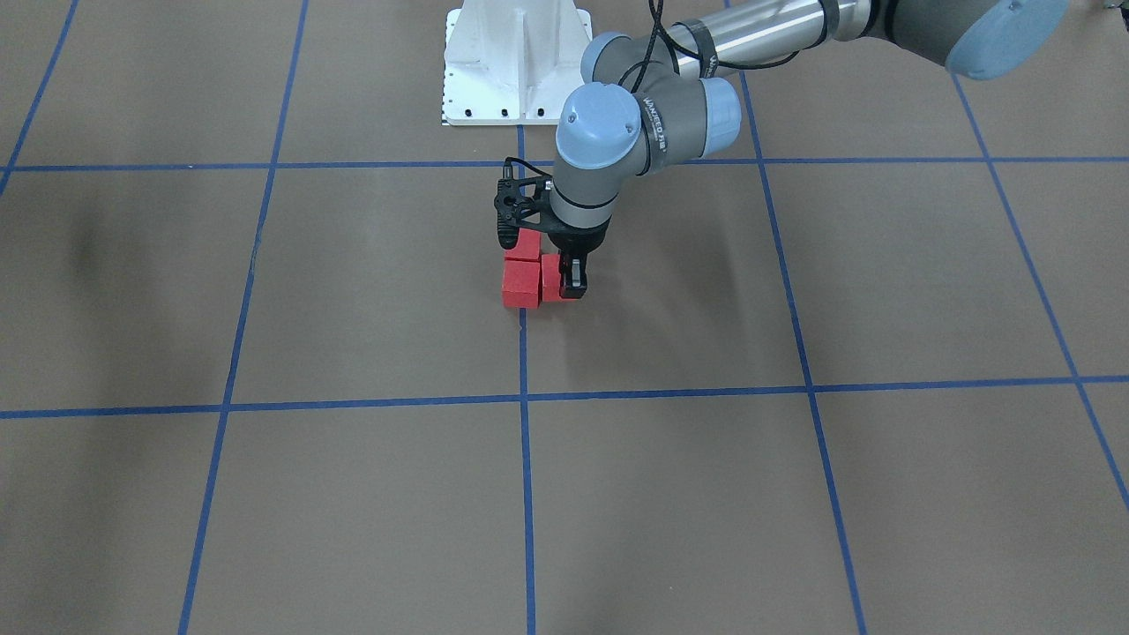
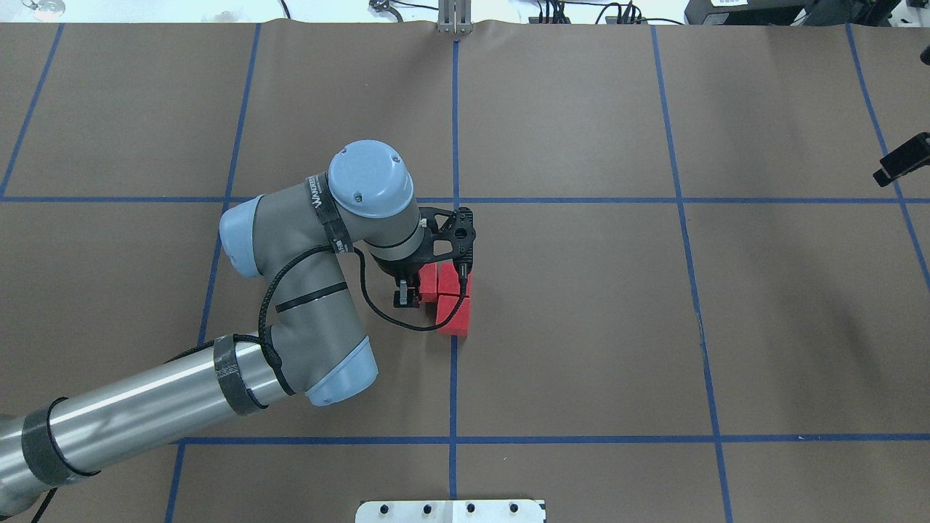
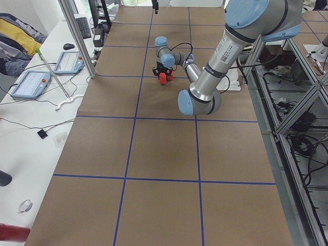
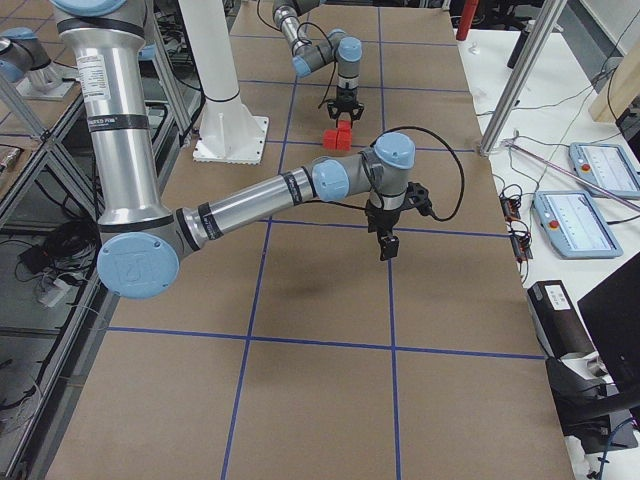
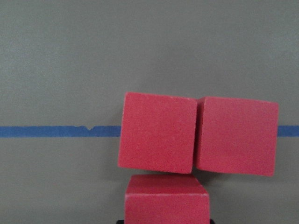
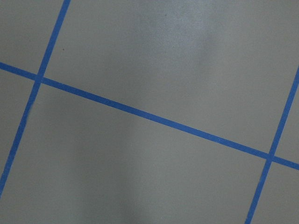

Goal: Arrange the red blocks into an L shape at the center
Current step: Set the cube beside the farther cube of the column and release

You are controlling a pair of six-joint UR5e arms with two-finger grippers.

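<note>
Brown taped worktop (image 1: 353, 291): L fingers (image 1: 564, 279) clamp 3rd red block (image 5: 167, 198), set against two other red blocks (image 5: 156, 137) just ahead on centre line (image 5: 46, 131), closing the L. R fingers (image 4: 386, 248) sit well apart, prob. for clearance; they hold nothing.

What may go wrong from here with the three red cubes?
1. The left tool stands around the small matte red cube at the L's foot and grips it. Lifting crooked, it might drag that cube away.
2. The corner red cube lies against it, with the end red cube beside, both on the blue tape line; a sideways tool move might push them off it.
</note>
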